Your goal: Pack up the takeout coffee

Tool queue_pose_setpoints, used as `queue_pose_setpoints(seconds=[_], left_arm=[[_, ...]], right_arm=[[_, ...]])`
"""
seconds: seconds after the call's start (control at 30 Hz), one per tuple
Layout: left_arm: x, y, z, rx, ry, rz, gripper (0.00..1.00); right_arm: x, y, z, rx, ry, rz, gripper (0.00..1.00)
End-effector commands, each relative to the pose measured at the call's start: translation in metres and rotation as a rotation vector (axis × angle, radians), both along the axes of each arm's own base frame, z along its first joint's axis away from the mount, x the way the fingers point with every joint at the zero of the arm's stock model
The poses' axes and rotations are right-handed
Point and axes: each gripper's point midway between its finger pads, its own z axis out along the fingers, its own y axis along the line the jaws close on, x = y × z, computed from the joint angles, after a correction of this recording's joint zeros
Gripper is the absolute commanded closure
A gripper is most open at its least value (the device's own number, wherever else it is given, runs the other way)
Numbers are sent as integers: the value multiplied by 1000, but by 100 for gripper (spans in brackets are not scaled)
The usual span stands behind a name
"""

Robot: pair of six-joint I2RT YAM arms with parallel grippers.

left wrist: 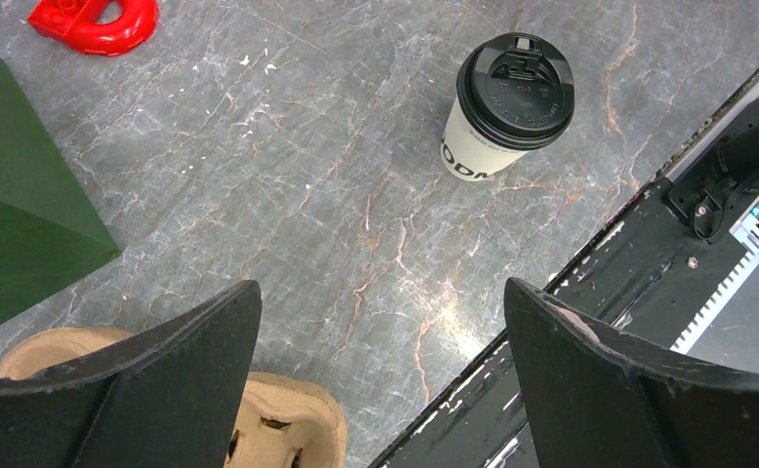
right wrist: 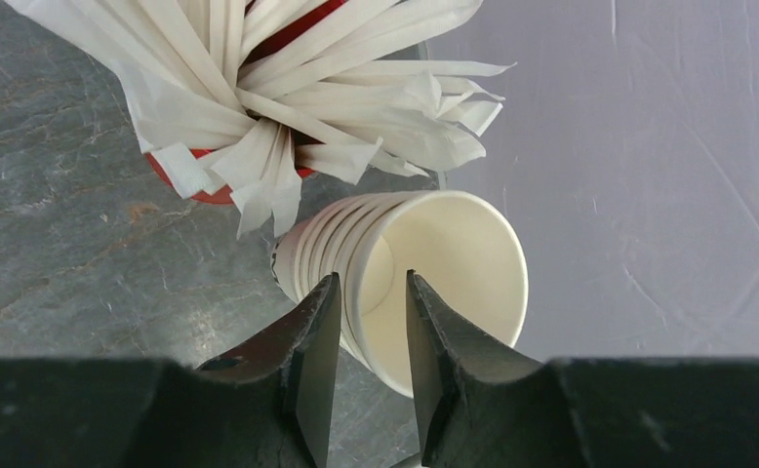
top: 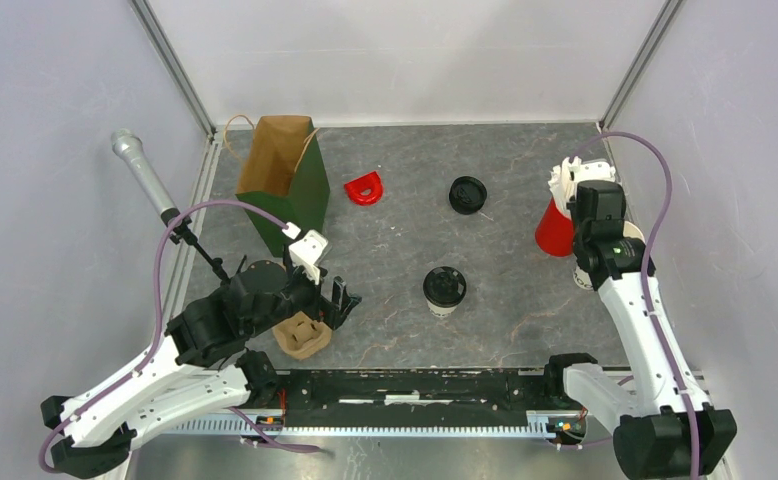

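Far left of the green bag [top: 287, 185], a gray microphone [top: 143, 170] leans on its stand. The bag stands on the gray stone surface [top: 525, 310] with its mouth open. Just in front of the bag, nearer the arms, the left claw [left wrist: 380, 292] is spread wide and grips nothing. A brown cup tray [top: 302, 337] lies under it. A red D-shaped thing [top: 365, 188] lies just right of the bag.

Farther right of the bag, and nearer the arms, stands the takeout coffee [top: 445, 290]. It is upright, its long way going up and down, with the black lid on top. It is well apart from both claws. Dark letters on its white side read "ODA", and the rest is hidden. The writing on the lid is too small to read.

Behind it lies a round black lid [top: 467, 194]. I cannot tell if a cup is under it.

Far right of the bag stands a red cup [top: 555, 232] full of white sticks [right wrist: 288, 78]. A stack of white cups [right wrist: 454, 263] sits beside it. The right claw [right wrist: 373, 283] has the top cup's wall between its two fingers. I cannot tell if they pinch it.
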Motion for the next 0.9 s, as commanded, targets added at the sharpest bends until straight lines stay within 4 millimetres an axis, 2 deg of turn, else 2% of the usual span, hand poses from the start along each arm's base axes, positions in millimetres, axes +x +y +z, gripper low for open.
queue_pose_setpoints(seconds=[0.0,0.67,0.87], left_arm=[[1,-1,-1,26,-27,-28,0],[4,-1,-6,50,-26,-21,0],[10,2,-2,49,-25,26,0]], right_arm=[[13,1,2,35,-50,6,65],[14,-6,-10,49,-34,-26,73],[12,-6,3,53,-54,-26,89]])
